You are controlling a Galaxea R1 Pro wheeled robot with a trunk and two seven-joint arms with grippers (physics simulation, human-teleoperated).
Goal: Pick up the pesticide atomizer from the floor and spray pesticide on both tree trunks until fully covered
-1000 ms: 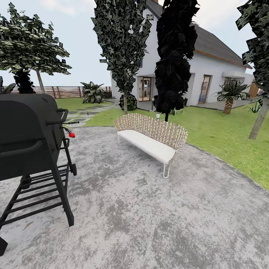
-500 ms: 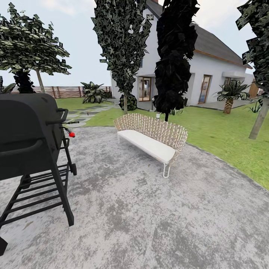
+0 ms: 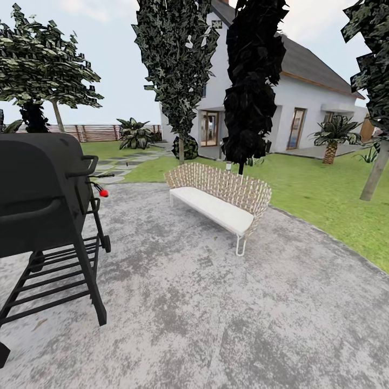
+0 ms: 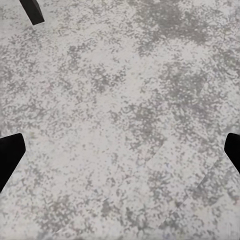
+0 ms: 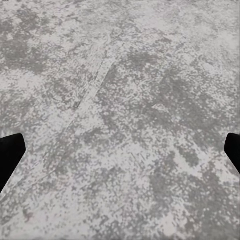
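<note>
Grey mottled concrete patio (image 3: 216, 324) takes up most of the head view. Black barbecue grill (image 3: 38, 200) on a slatted black stand sits at the left edge, lid down, with a red knob (image 3: 104, 193) on its side. Wicker bench (image 3: 221, 200) with a white seat cushion stands near the middle of the patio's far side, angled, on thin white legs.

Beyond the patio: green lawn (image 3: 319, 189), a stepping-stone path (image 3: 121, 165) running toward the white house (image 3: 292, 108). Two dark column-shaped trees (image 3: 181, 70) stand just behind the bench, in front of the house. A bare grey-brown trunk (image 3: 375, 173) leans at the right edge of the lawn, foliage above it; a thin-stemmed leafy tree (image 3: 43, 65) is far left. Short palms (image 3: 335, 135) by the house and by the brown slat fence (image 3: 92, 132).

Spray bottle: can't spot it on the ground seen here.

Left gripper (image 4: 120, 155): both black finger tips sit at the edges of the wrist view, wide apart, nothing between them, bare concrete below. A black grill leg (image 4: 32, 11) shows in a corner of that view.

Right gripper (image 5: 120, 155): same stance, fingers spread wide, nothing held, concrete with a faint seam line (image 5: 95, 85) underneath.
</note>
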